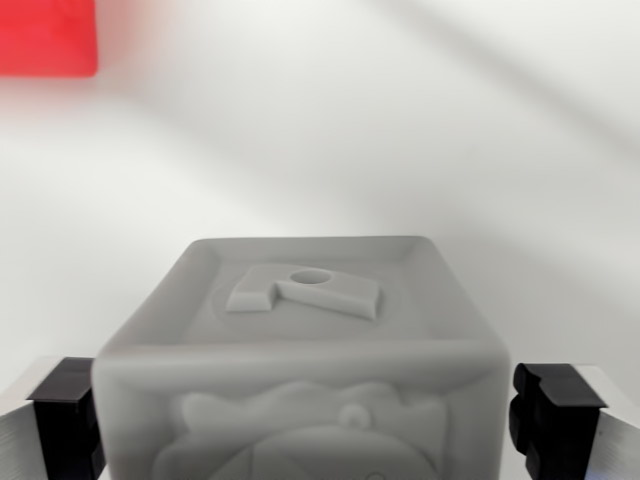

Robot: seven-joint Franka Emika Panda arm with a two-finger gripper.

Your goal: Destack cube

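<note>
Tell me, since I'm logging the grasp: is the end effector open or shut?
Open: the end effector straddles the grey cube, and a small gap shows between the right black fingertip and its side.

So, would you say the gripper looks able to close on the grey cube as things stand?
Probably yes: the grey cube sits between the gripper's open fingers, with nothing visible blocking either side. The red block lies well away.

The grey cube [300, 350] fills the space between the two black fingertips [68, 415], with a narrow gap visible at the wrist view's right. Around and beyond the cube the white table [400, 130] is open. Only a red block [45, 35] stands far at the wrist view's left, well apart.
</note>
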